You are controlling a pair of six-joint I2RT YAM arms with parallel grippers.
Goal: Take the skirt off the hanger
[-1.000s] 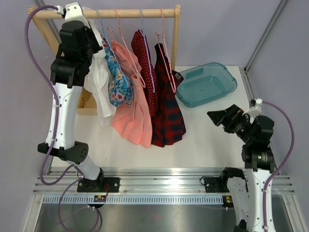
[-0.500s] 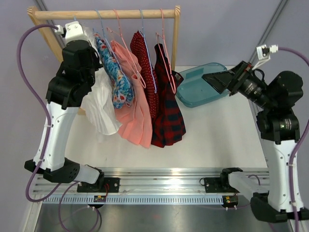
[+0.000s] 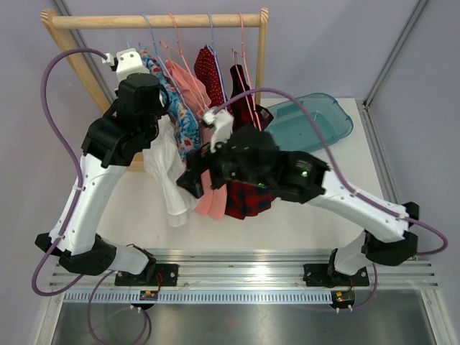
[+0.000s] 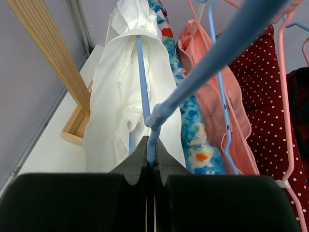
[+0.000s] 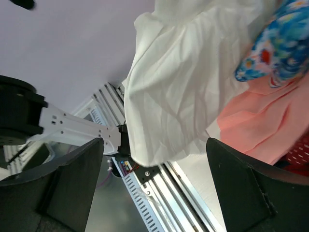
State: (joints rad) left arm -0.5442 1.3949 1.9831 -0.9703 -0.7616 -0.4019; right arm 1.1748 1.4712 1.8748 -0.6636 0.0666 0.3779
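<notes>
Skirt: the white skirt [image 3: 169,180] hung on a blue hanger [image 4: 141,72] at the left end of the row of clothes, a little below the wooden rail [image 3: 158,20].
Long way: it ran down from the hanger to its loose hem, which hung above the worktop [image 3: 302,215].
Left claw: my left claw [image 4: 150,145] was pressed together on the thin blue wire of the hanger, just above the skirt's top.
Hook: I could not tell if the hook was on the rail.
Right claw: my right claw [image 5: 154,145] was spread wide and held nothing.
Which way: the skirt's hem lay right in front of the right claw, in the gap between its two fingers [image 5: 72,183], and I saw no touch yet.
Nearer arm: the right arm was nearest the hem, while the left arm had the hanger.
My guess: closing the right claw on the hem and pulling down and away looked like the next job.
Neighbours: a flowery blue skirt [image 5: 282,43] touched the white one, and a pink skirt [image 5: 260,121] hung just beside that.
In the way: I thought the pink cloth could get pinched too, as it hung close to the right finger.
Further off: a teal tub [image 3: 327,115] sat well apart on the worktop.
</notes>
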